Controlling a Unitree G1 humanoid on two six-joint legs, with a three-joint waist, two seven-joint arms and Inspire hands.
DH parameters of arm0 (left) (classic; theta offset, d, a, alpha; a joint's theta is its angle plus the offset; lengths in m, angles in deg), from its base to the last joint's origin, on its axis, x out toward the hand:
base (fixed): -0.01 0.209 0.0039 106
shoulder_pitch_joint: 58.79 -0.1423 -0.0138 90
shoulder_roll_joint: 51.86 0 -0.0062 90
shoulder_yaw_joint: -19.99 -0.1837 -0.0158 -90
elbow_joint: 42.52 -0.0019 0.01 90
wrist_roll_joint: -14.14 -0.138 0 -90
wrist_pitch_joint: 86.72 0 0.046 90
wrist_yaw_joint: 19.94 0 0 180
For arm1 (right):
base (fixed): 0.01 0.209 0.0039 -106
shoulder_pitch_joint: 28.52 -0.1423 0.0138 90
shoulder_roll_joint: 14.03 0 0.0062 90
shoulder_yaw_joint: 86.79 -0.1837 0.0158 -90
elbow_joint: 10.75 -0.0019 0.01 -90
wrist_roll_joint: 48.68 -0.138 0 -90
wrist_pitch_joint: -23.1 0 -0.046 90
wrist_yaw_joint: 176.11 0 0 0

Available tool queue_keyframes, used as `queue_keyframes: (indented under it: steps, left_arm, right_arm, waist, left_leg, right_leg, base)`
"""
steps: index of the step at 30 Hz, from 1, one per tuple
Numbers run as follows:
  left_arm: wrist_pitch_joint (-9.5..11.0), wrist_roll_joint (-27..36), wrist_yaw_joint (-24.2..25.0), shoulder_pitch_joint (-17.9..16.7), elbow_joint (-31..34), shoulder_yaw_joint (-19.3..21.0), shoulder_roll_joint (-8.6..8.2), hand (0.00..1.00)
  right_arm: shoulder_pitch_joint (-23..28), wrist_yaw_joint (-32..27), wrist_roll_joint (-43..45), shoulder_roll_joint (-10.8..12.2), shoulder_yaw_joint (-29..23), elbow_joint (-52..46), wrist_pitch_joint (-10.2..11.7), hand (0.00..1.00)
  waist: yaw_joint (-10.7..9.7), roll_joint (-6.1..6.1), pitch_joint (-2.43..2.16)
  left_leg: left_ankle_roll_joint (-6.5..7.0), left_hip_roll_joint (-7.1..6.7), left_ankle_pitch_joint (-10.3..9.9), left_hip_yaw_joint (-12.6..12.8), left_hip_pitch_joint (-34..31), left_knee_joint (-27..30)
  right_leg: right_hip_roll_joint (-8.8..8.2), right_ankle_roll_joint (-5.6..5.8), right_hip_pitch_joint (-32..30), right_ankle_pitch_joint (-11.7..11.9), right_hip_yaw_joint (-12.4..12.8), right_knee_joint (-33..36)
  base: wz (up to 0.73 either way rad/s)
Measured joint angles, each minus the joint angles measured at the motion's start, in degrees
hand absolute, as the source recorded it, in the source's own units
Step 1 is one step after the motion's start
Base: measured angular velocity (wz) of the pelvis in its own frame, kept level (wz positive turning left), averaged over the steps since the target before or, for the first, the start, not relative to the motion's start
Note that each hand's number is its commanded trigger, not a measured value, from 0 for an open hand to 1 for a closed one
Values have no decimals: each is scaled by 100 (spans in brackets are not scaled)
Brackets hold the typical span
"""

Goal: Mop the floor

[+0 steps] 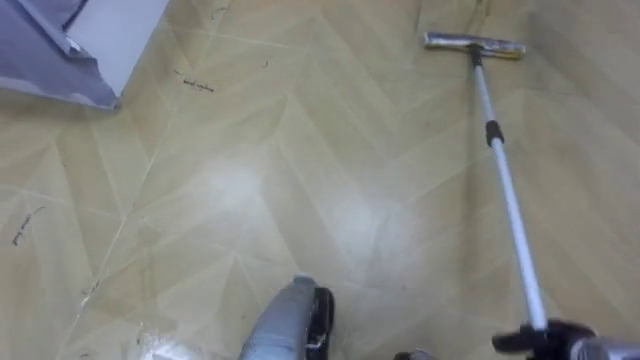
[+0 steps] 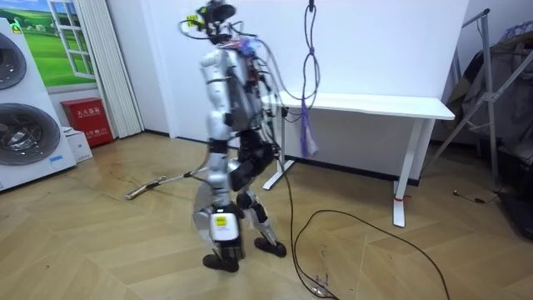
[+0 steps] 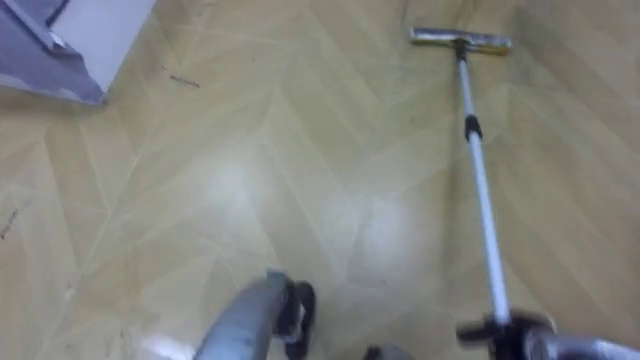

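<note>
the mop [image 1: 507, 195] reaches out ahead of the robot. its long pole runs from the mop head [image 1: 474, 45], flat on the wooden floor [image 1: 300, 170], back and slightly rightward to the right hand [image 1: 548, 340], which curls round the pole end farthest from the mop head. the left hand [image 1: 320, 312] sits well left of that line, off the pole; its state cannot be told. the next stroke likely runs along the pole's axis, driven by the right arm.
</note>
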Motion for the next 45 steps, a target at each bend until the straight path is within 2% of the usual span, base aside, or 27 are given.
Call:
queue_keyframes:
  steps: [1, 2, 3, 7, 10, 12, 16, 17, 18, 19, 20, 21, 22, 23, 25, 27, 28, 29, 32, 33, 36, 37, 39, 40, 43, 44, 45]
  left_arm:
    - [-12, -26, -41, 64, -2, 13, -67, 0]
    - [36, -30, -104, 107, 55, 45, -141, 0]
    - [127, -27, -142, 109, 91, 46, -154, 0]
    - [180, -115, -243, 98, 247, 36, -177, 0]
    - [177, -301, -286, -94, 246, 57, -220, 0]
    - [88, -363, -315, -364, 242, 232, -243, 0]
    - [-73, -266, -329, -369, 296, 265, -254, 0]
    - [-81, -150, -347, -373, 394, 256, -212, 0]
    - [-78, 122, -369, -388, 498, 185, -133, 0]
    - [-83, 224, -372, -397, 561, 163, -90, 0]
    - [-69, 400, -391, -430, 706, 128, 6, 0]
    - [-39, 550, -395, -442, 769, 59, 104, 0]
    - [-24, 598, -394, -441, 777, 20, 135, 0]
    - [-9, 650, -391, -465, 860, -11, 187, 0]
    - [-6, 585, -380, -522, 971, 17, 241, 0]
    - [-39, 453, -273, -603, 983, 35, 246, 0]
    - [-51, 394, -229, -633, 988, 42, 247, 0]
    - [-96, 273, -133, -667, 955, 37, 247, 0]
    - [-117, 221, -38, -508, 809, 31, 149, 0]
    - [-94, 221, -44, -495, 836, 32, 99, 0]
    - [-3, 151, -116, -483, 840, 99, -7, 0]
    - [-1, 44, -143, -479, 841, 145, -38, 0]
    - [53, -114, -296, -439, 839, 166, -221, 0]
    - [55, -138, -303, -443, 840, 158, -274, 0]
    - [47, -154, -312, -560, 949, 142, -426, 0]
    - [39, -136, -325, -582, 946, 104, -432, 0]
    - [27, -134, -365, -614, 940, 85, -421, 0]
  right_arm:
    - [176, -30, -4, -36, -5, 21, 2, 100]
    - [494, -122, -18, 0, -14, 13, 12, 100]
    - [697, -206, -81, 134, -23, -4, 21, 100]
    - [869, -491, -336, 481, -61, -128, 38, 100]
    - [976, -666, -507, 624, -81, -125, 39, 100]
    - [1018, -763, -406, 726, -116, -126, 39, 100]
    - [791, -731, -239, 669, -244, -57, -60, 100]
    - [542, -709, -162, 599, -245, 10, -133, 100]
    - [247, -664, -62, 495, -225, 56, -216, 100]
    - [112, -630, -35, 434, -224, 52, -247, 100]
    - [-202, -575, -16, 325, -168, 24, -250, 100]
    - [-551, -524, -12, 220, -137, -10, -254, 100]
    - [-738, -496, -38, 150, -81, -20, -253, 100]
    - [-993, -481, -100, 25, 0, -101, -237, 100]
    - [-1217, -486, -123, -91, 11, -277, -223, 100]
    - [-1301, -482, -279, -77, 13, -328, -240, 100]
    - [-1275, -479, -291, -49, 7, -337, -239, 100]
    - [-1136, -481, -388, 5, -3, -384, -233, 100]
    - [-385, -417, -608, 1, -13, -242, -198, 100]
    - [-36, -407, -659, -5, 4, -57, -135, 100]
    - [796, -660, -655, 128, -31, -15, 25, 100]
    - [884, -724, -654, 190, -45, -16, 53, 100]
    - [1012, -951, -659, 433, -65, -16, 112, 100]
    - [1021, -999, -660, 481, -66, -17, 117, 100]
    - [1156, -1140, -697, 769, -69, -51, 112, 100]
    - [1193, -1181, -698, 856, -73, -54, 109, 100]
    - [1193, -1206, -681, 916, -102, -68, 98, 100]
  waist:
    - [-78, 105, -22]
    - [-137, 226, -77]
    - [-241, 298, -121]
    - [-429, 508, -90]
    - [-371, 479, -62]
    - [-366, 394, -27]
    - [-268, 288, 2]
    - [-207, 149, 14]
    - [-133, 68, 16]
    - [-69, 41, 4]
    - [68, -116, 45]
    - [110, -309, 83]
    - [121, -346, 83]
    - [177, -359, 71]
    - [300, -486, 143]
    - [379, -501, 147]
    - [388, -488, 142]
    - [364, -445, 139]
    - [234, -291, 87]
    - [200, -164, 8]
    - [-16, 143, -139]
    - [-89, 160, -136]
    - [-248, 362, -40]
    - [-280, 375, -23]
    - [-431, 384, -11]
    - [-479, 384, -14]
    - [-504, 346, -16]
  left_leg:
    - [81, -80, -138, 0, 22, 111]
    - [207, -191, -369, 3, 127, 266]
    - [282, -273, -569, 1, 265, 295]
    - [355, -311, -840, -67, 577, 95]
    - [284, -369, -916, -222, 852, -163]
    - [139, -372, -1138, -401, 1103, -204]
    - [-86, -210, -1160, -432, 1269, 210]
    - [-350, -83, -1010, -272, 1146, 647]
    - [-634, 103, -653, -158, 909, 1309]
    - [-722, 188, -368, -132, 752, 1657]
    - [-746, 295, 358, -88, 399, 2245]
    - [-804, 260, 1236, -88, 47, 2656]
    - [-842, 250, 1461, -119, -154, 2840]
    - [-768, 310, 1348, -142, -508, 3052]
    - [-718, 450, 973, -75, -815, 2541]
    - [-695, 472, 754, -116, -508, 309]
    - [-694, 488, 761, -152, -358, -267]
    - [-404, 443, 690, -156, -175, -760]
    - [9, 67, 273, -29, 179, -750]
    - [132, -70, 67, 9, 317, -667]
    - [330, -325, -278, 14, 753, -727]
    - [350, -385, -314, -29, 828, -778]
    - [342, -494, -405, -365, 1010, -851]
    - [340, -507, -406, -409, 1055, -904]
    - [332, -553, -404, -446, 1328, -1267]
    - [304, -558, -416, -473, 1417, -1354]
    - [261, -566, -445, -482, 1482, -1397]
  right_leg:
    - [-31, 116, -145, 304, 106, 379]
    - [18, 149, -408, 919, 375, 965]
    - [133, 258, -599, 1281, 625, 1314]
    - [269, 344, -1278, 1150, 654, 989]
    - [310, 311, -1458, 1064, 611, -812]
    - [349, 127, -1344, 1352, 345, -1664]
    - [312, -122, -932, 997, -5, -1585]
    - [325, -185, -886, 797, 10, -1451]
    - [422, -207, -837, 652, 47, -1316]
    - [464, -239, -813, 596, 60, -1250]
    - [539, -301, -776, 510, 145, -1140]
    - [515, -349, -763, 420, 210, -1053]
    - [518, -358, -752, 379, 216, -1037]
    - [538, -390, -741, 311, 224, -1007]
    - [547, -329, -672, 243, 289, -993]
    - [562, -197, -358, 82, 317, -1186]
    - [560, -170, -251, 38, 315, -1255]
    - [503, -86, -26, -62, 298, -1424]
    - [195, 263, 352, -34, 348, -1464]
    - [110, 387, 348, 183, 404, -1115]
    - [92, 464, 308, 956, 760, -495]
    - [104, 477, 251, 1026, 809, -403]
    - [357, 396, -210, 939, 823, -284]
    - [425, 389, -372, 932, 825, -316]
    - [446, 387, -760, 937, 779, -1436]
    - [387, 341, -747, 1090, 718, -2151]
    - [354, 300, -738, 1482, 621, -2508]
  base:
    - [51]
    - [24]
    - [14]
    - [-15]
    - [-36]
    - [-20]
    - [8]
    - [-8]
    - [-17]
    - [-36]
    - [-31]
    - [-21]
    - [-5]
    - [-11]
    - [-12]
    - [0]
    - [-6]
    - [23]
    - [47]
    - [33]
    - [15]
    - [-5]
    - [-33]
    - [-45]
    - [-18]
    - [5]
    - [3]
